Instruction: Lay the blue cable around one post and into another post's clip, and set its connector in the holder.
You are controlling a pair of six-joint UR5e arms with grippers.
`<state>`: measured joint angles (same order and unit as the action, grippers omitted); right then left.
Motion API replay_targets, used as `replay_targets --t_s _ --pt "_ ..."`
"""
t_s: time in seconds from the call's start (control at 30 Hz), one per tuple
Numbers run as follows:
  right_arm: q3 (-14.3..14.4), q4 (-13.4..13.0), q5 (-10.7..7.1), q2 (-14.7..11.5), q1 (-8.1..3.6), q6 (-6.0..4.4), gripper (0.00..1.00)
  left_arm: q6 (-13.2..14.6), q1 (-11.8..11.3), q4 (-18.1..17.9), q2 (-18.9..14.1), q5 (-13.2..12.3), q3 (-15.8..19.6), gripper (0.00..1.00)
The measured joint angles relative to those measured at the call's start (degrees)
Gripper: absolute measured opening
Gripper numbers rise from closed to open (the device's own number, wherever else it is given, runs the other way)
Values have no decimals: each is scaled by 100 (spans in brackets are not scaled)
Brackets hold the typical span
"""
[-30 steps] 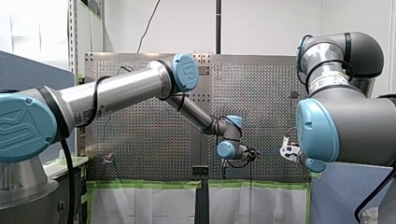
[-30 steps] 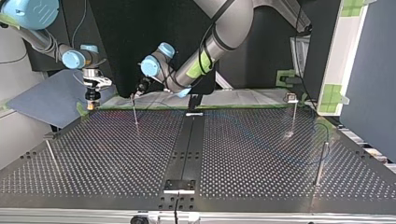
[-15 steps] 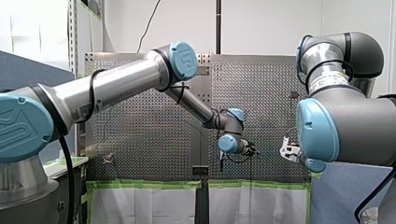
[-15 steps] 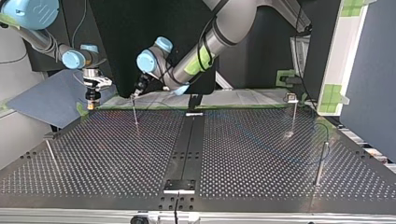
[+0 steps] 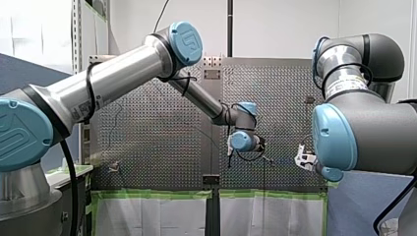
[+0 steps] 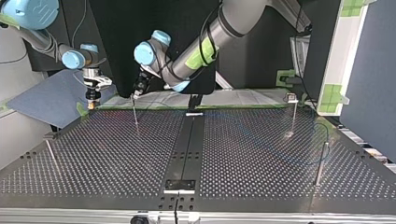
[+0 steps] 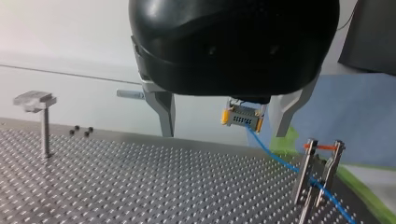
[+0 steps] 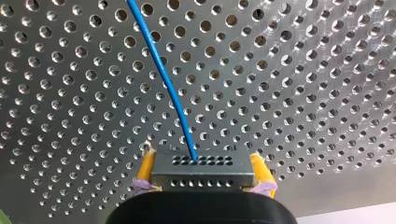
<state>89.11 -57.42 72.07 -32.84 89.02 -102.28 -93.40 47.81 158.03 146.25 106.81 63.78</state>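
Between my right gripper's (image 8: 203, 170) yellow pads (image 8: 145, 169) sits the grey connector (image 8: 201, 173), clamped on both sides above the perforated table (image 8: 303, 93). From its holed face the blue cable (image 8: 161, 74) leaves in a gentle curve across the holes. My left gripper (image 7: 224, 133) hangs wide open, its metal fingers (image 7: 166, 112) holding nothing; ahead of it the cable slopes down from the connector to a forked post (image 7: 310, 172), and I cannot tell whether it is seated there
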Motion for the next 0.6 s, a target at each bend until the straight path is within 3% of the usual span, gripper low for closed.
replay_targets --t_s 0.3,0.6 --pt "2 7 0 0 -5 -17 0 -18 3 262 -453 121 452 100" --pt "2 10 0 9 -13 -32 0 -26 12 251 -919 117 919 100"
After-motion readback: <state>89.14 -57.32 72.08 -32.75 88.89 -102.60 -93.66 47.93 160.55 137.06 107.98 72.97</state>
